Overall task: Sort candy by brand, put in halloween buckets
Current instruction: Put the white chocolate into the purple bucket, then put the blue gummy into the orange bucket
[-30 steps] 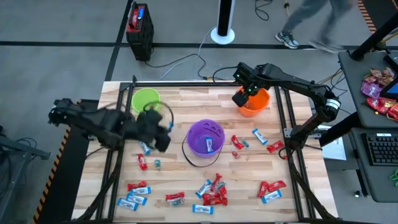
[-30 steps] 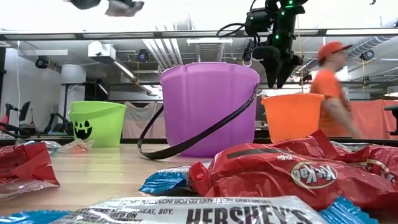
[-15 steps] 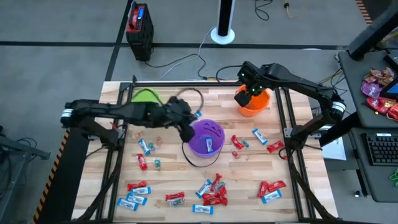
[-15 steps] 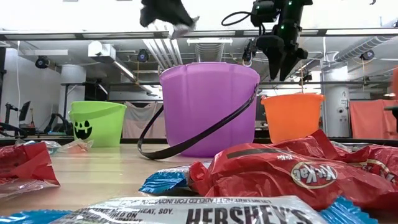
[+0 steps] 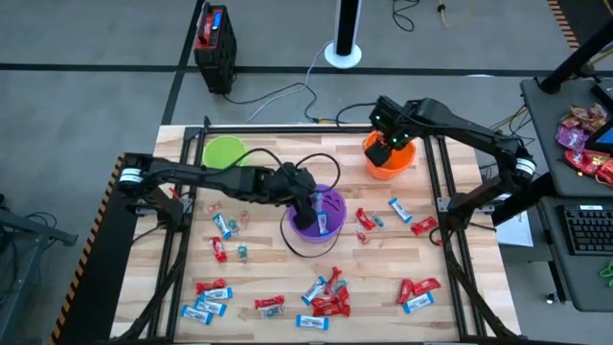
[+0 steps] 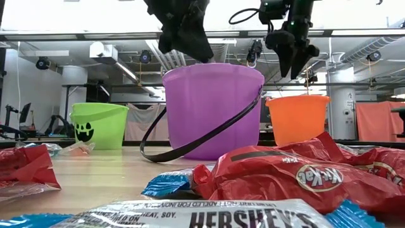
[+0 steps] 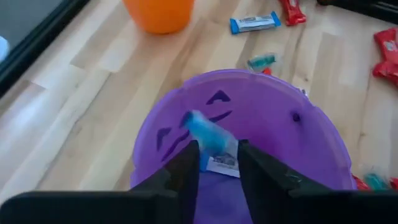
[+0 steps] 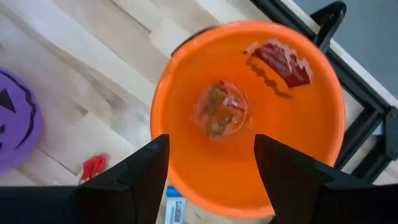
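Blue candy (image 7: 210,138) between parted left tool (image 7: 216,163) fingers, over purple bucket (image 7: 311,137), right tool (image 8: 211,163) released

Black and red box (image 5: 215,36), white pole base (image 5: 343,53), keyboard (image 5: 586,230)

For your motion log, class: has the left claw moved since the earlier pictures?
Yes. In the high view the left claw has swung rightward, away from the green bucket, and now hangs over the purple bucket.
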